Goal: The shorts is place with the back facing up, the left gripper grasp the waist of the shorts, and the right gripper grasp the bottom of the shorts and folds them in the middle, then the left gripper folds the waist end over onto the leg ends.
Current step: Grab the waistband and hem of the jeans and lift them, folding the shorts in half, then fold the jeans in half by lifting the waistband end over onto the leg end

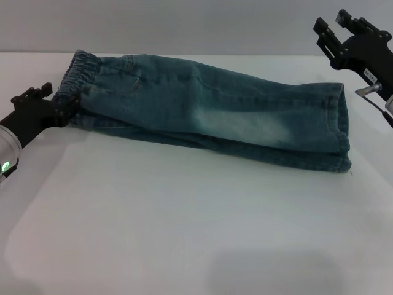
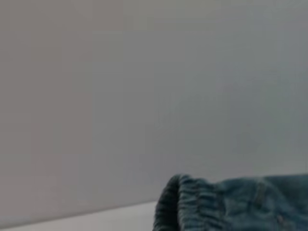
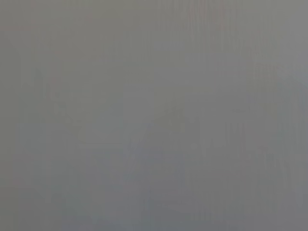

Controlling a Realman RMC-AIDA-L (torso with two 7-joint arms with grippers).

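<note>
The blue denim shorts [image 1: 209, 107] lie folded lengthwise on the white table [image 1: 184, 227], elastic waist [image 1: 77, 77] at the left and leg ends [image 1: 341, 126] at the right. My left gripper [image 1: 66, 110] is at the waist's near corner, open beside the fabric there. In the left wrist view the gathered waistband [image 2: 211, 204] shows close up. My right gripper [image 1: 334, 24] hangs open and empty above and behind the leg ends, apart from the cloth. The right wrist view shows only a plain grey surface.
White tabletop stretches in front of the shorts toward the near edge. A grey wall [image 1: 184, 24] stands behind the table. A shadow [image 1: 270, 270] falls on the near part of the table.
</note>
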